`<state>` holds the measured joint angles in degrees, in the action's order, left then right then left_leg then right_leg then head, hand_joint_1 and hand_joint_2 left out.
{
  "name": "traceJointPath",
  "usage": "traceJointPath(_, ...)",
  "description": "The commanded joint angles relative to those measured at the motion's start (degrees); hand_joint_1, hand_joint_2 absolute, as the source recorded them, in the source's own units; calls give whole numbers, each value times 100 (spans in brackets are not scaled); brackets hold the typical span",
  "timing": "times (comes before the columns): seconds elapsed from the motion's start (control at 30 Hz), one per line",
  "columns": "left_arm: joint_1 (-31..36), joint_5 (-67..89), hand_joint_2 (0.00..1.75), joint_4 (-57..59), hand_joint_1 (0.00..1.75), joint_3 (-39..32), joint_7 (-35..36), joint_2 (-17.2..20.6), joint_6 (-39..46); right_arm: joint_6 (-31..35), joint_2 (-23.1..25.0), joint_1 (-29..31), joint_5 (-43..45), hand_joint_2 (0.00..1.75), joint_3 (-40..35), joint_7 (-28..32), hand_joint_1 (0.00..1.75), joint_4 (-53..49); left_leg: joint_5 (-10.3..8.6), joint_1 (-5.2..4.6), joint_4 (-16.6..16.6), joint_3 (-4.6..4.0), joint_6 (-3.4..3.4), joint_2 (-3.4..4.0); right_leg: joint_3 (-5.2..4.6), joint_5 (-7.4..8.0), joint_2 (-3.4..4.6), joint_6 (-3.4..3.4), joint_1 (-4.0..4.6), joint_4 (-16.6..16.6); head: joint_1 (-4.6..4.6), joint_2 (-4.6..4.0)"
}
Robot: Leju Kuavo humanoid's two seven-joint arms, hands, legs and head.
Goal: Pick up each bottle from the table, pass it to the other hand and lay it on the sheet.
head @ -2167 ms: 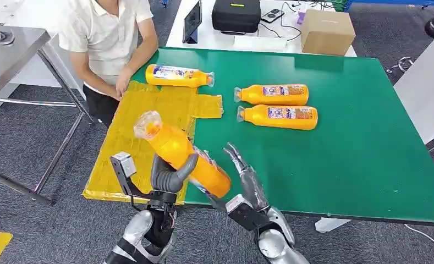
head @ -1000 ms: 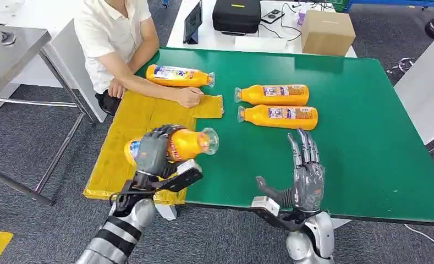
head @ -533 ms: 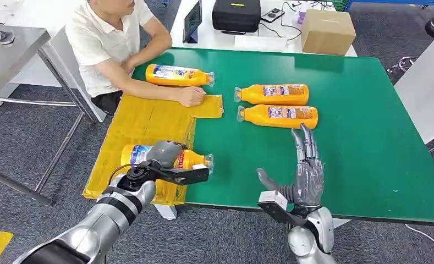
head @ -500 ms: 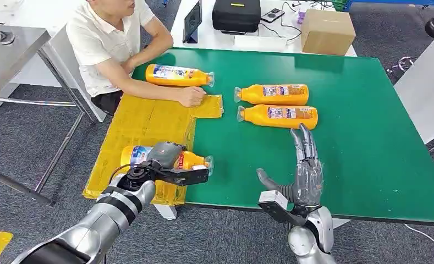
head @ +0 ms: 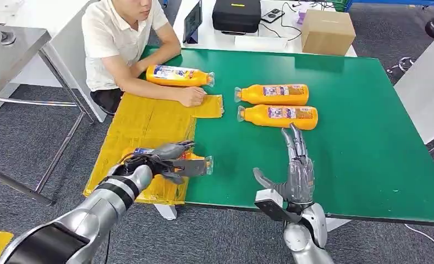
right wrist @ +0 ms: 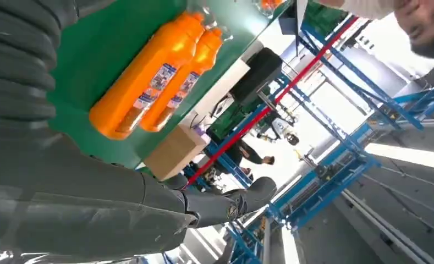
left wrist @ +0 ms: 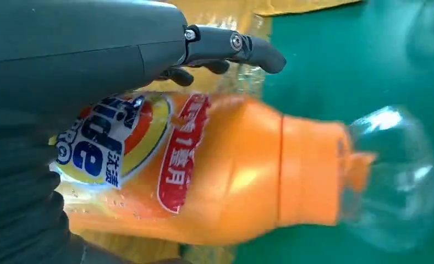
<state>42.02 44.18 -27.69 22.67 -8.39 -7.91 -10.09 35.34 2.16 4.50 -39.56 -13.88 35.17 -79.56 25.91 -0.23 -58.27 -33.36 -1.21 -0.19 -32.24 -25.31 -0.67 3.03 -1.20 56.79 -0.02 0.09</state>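
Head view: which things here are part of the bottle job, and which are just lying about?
Part of the job:
bottle under the left robot hand
two bottles on the green
far bottle
yellow sheet

Lying about:
cardboard box
black case
tablet

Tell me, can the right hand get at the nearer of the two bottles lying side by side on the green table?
Probably yes. The right hand is open, held high above the table, fingertips at the nearer bottle's near edge in the head view, with nothing in the way.
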Motion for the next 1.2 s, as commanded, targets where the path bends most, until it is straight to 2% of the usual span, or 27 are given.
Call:
traceJointPath(0.03, 95, -550, 175, 249, 0, -76, -232, 131, -237, 85, -124, 319, 133, 175, -265, 46, 0, 648, 0, 4, 3, 8, 5, 13, 5, 5, 15, -9, 4, -5, 0, 0)
traceJointPath(0.17, -67, -1095, 175, -117, 0, 32, -652, 189, -295, 122, -163, 314, 179, 175, -301, 61, 0, 679, 1, 5, 4, 9, 6, 13, 6, 5, 15, -10, 5, -6, 0, 0)
traceJointPath(0.4, -67, -1095, 175, -117, 0, 32, -652, 189, -295, 122, -163, 314, 179, 175, -301, 61, 0, 679, 3, 6, 1, 9, 7, 14, 7, 4, 17, -12, 7, -6, 0, 0)
traceJointPath(0.47, -224, -1398, 175, -507, 0, 160, -1055, 266, -208, 122, -197, 314, 214, 175, -327, 85, 0, 673, 3, 9, 1, 11, 10, 19, 7, 6, 22, -16, 10, -7, 0, 0)
traceJointPath(0.57, -505, -1767, 175, -1312, 0, 390, -1176, 349, 42, 106, -239, 230, 236, 175, -293, 98, 0, 590, 2, 8, 4, 10, 9, 18, 6, 6, 21, -15, 9, -8, 0, 0)
traceJointPath(0.73, -1115, -1831, 175, -2968, 0, 742, -1248, 317, 1258, 120, -253, 19, 154, 175, -187, 111, 0, 344, 4, 8, -1, 5, 8, 5, 5, 0, 8, -14, 8, -4, 0, 0)
traceJointPath(0.87, -1485, -1539, 175, -3850, 0, 925, -1390, 213, 2240, 177, -318, -6, -147, 175, -196, -29, 0, 351, 3, 3, -2, -1, 5, 0, -2, -1, 2, -9, 4, -3, 0, 0)
traceJointPath(0.9, -1536, -1583, 175, -3938, 0, 920, -1397, 180, 2320, 181, -350, 2, -277, 175, -201, -117, 0, 388, 5, 6, -3, 3, 7, 1, 4, -2, 4, -13, 7, -5, 2, 0)
traceJointPath(0.93, -1676, -1719, 175, -4126, 0, 842, -1485, 85, 2558, -121, -490, 20, -464, 175, -244, -430, 0, 461, 4, 3, -1, 1, 6, 1, 1, -1, 4, -9, 4, -4, 0, 0)
traceJointPath(1.03, -1899, -1707, 175, -4397, 0, 912, -1486, -14, 2927, -144, -738, 28, -892, 175, -183, -654, 0, 652, 3, 6, 0, 5, 6, -3, 9, 0, 0, -11, 7, -13, 0, 0)
traceJointPath(1.1, -2045, -1875, 175, -4534, 0, 897, -1567, -168, 3202, -356, -970, 126, -1393, 175, -219, -1024, 0, 870, 1, 2, 1, 2, 3, -2, 2, 1, -1, -6, 3, -11, 0, 0)
traceJointPath(1.2, -2151, -2081, 175, -4742, 0, 1181, -1588, -204, 3383, -555, -1124, 337, -1494, 175, -202, -1187, 0, 1172, 2, 4, 0, 2, 3, 2, 3, 3, 4, -8, 5, -12, -2, 0)
